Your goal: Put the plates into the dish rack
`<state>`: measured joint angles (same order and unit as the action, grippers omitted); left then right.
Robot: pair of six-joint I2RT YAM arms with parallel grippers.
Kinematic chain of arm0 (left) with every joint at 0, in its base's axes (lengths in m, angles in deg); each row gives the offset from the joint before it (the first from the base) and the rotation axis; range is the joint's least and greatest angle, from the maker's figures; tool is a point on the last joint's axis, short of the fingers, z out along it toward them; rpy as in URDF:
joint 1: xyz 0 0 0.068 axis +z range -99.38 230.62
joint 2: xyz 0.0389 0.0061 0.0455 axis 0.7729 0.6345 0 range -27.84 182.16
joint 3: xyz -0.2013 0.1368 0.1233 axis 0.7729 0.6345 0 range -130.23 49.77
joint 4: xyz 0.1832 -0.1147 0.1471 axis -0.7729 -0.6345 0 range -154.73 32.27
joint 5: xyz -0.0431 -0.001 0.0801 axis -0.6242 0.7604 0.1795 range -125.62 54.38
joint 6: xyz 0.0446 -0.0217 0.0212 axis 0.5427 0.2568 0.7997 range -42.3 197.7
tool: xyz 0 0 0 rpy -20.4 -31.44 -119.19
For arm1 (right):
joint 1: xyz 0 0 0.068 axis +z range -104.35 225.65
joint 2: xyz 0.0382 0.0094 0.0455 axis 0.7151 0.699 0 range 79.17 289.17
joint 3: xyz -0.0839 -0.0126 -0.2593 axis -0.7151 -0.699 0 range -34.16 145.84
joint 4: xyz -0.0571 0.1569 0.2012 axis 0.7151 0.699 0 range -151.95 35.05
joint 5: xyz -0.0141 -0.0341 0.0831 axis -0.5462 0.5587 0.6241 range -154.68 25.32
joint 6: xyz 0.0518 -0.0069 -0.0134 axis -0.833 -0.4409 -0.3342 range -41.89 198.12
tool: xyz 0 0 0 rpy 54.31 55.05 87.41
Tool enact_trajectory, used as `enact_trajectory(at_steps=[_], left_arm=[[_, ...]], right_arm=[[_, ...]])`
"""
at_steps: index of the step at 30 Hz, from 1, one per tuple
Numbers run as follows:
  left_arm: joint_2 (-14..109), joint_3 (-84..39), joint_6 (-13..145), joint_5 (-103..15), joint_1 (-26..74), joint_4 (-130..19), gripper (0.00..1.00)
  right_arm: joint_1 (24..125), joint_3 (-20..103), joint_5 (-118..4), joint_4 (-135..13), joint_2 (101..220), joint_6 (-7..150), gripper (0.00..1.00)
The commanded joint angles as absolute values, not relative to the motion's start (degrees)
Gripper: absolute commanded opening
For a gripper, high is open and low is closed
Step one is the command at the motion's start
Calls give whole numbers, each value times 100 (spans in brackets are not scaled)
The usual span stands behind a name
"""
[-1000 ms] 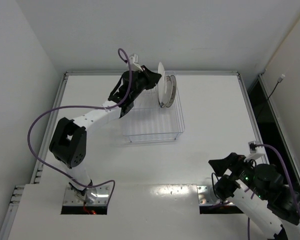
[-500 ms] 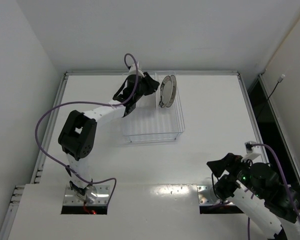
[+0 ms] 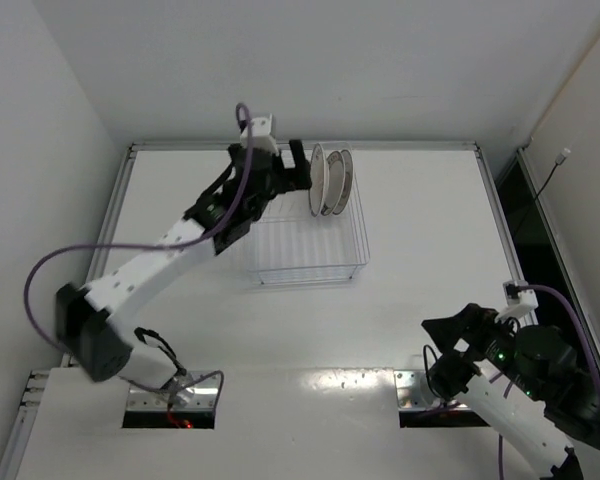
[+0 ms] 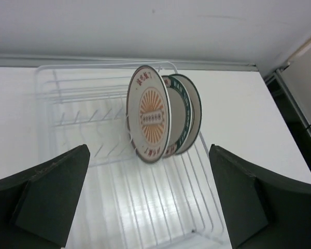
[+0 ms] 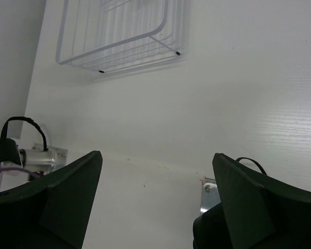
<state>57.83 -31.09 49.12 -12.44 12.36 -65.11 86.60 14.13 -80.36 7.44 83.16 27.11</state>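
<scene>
over on the left, reaches long across the bench (image 3: 430, 230) with the left hand (image 3: 300, 167), drawing back from the plates at the far end of the dish rack (image 3: 300, 245) and raised above its wires. shows both fingers (image 4: 41, 197) spread wide in the wrist view, gripping nothing. looks straight from there onto the plates (image 3: 330, 180): three, stood on edge and packed close together between the tines at the rack's far right corner. puts the orange sunburst plate (image 4: 149, 116) nearest the hand, then the teal-rimmed plate (image 4: 177, 111), then a third plate (image 4: 196, 111) (mostly hidden, only a dark edge and a pale sliver on view). leans all three slightly, tops tipped the same way. further right, well apart from the rack and down at the near edge of the bench, sits low with the right hand (image 5: 156, 155), fingers likewise spread and clamped on nothing, pointed over bare bench toward the rack's near corner.
</scene>
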Motion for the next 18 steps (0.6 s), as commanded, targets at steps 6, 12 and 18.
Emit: enact_trajectory(at_steps=[6,12,18], left_arm=[[1783,-247,5266,735,377,-7599,100],[364,1309,5440,288,264,-7849,100],[344,1259,5863,314,-45,-7584,100]], right_arm=[[8696,1033,-7269,-93,9075,3372,86],[8643,628,-6996,-797,9350,3566,89],[8643,197,-6696,-1396,9313,3417,86]])
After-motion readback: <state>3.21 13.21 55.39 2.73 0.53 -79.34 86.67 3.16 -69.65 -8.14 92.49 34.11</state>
